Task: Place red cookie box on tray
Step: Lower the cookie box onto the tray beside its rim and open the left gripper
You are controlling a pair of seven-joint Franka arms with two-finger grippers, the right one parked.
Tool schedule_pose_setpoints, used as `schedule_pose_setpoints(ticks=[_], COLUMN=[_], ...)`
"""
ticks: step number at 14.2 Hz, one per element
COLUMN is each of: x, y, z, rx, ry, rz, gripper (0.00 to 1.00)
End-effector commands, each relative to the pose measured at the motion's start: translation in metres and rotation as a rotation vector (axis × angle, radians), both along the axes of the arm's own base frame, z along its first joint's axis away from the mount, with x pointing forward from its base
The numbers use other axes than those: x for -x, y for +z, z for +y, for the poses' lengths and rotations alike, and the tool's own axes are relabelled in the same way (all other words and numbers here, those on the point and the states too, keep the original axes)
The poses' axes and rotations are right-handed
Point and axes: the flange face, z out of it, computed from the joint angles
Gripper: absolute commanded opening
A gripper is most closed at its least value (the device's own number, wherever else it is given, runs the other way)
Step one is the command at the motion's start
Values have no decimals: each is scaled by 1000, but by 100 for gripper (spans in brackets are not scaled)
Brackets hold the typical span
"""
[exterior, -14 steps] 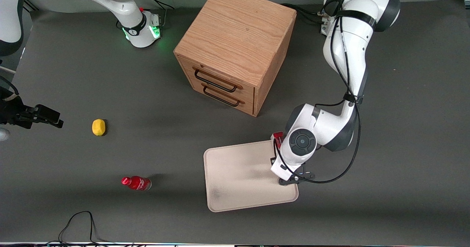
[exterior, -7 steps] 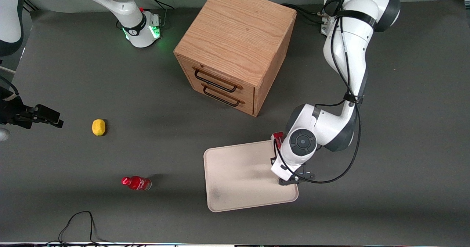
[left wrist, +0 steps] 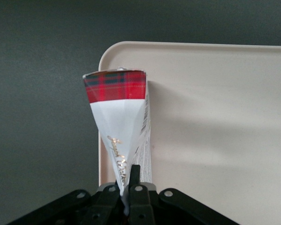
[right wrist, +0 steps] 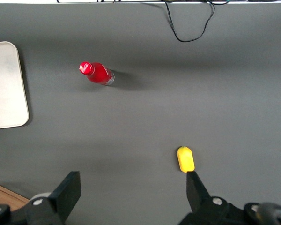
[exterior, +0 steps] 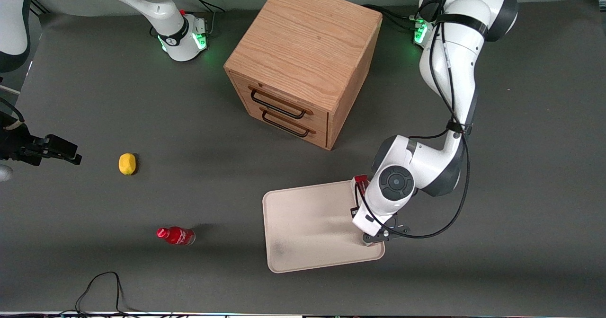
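The red cookie box has a red tartan end and a white face with gold script. It is held on edge over the tray's rim beside a rounded corner. My left gripper is shut on its near end. From the front, only the red end of the box shows past the white wrist, above the edge of the beige tray that faces the working arm's end. The wrist hides the rest of the box there.
A wooden two-drawer cabinet stands farther from the front camera than the tray. A small red bottle and a yellow lemon lie toward the parked arm's end. A black cable loops at the table's near edge.
The wrist and the box have shifted a little nearer the front camera and slightly toward the working arm's end. A green light now glows at the working arm's base.
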Motion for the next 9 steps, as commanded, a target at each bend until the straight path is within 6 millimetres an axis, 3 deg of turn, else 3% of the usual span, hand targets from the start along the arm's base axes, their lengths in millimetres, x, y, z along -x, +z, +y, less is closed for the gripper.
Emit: schedule_pose_setpoints(ticks=[1,2,4,9], x=[-1,-1,0,4], y=[2,2,4,15], z=[-1,2,2,5], rx=[3,-4,-12,-27], ry=[-19,-20,-15,-12], rz=[-9,-8,-2,24], gripper=[0,0,99,100])
